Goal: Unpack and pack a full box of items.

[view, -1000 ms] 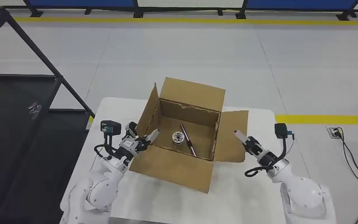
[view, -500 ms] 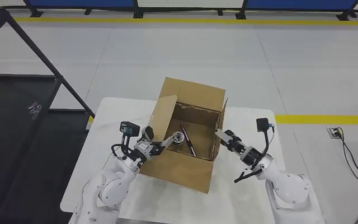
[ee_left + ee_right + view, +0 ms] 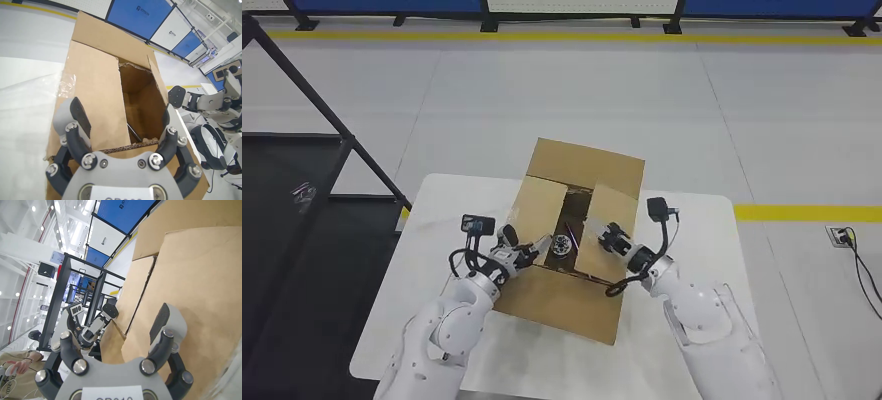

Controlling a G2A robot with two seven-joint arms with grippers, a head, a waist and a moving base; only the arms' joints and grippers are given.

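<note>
A brown cardboard box (image 3: 567, 300) stands on the white table (image 3: 432, 205). Its two side flaps lean in over the opening: the left flap (image 3: 542, 205) (image 3: 94, 85) and the right flap (image 3: 610, 215) (image 3: 189, 275). In the gap between them lie a round metal part (image 3: 562, 243) and a dark rod (image 3: 134, 132). My left gripper (image 3: 532, 248) (image 3: 122, 119) is open at the near edge of the left flap. My right gripper (image 3: 606, 238) (image 3: 121, 328) is open, with one finger (image 3: 166, 321) against the right flap. Each wrist view shows the other gripper across the box.
The box's far flap (image 3: 587, 165) lies spread outward at the back. Crumpled clear tape (image 3: 65, 87) hangs at the left flap's outer edge. A black metal frame (image 3: 322, 110) rises left of the table. Bare table lies on both sides of the box.
Both arms have swung inward toward the box's middle. The side flaps, spread outward a second ago, now lean in over the opening and cover most of it.
</note>
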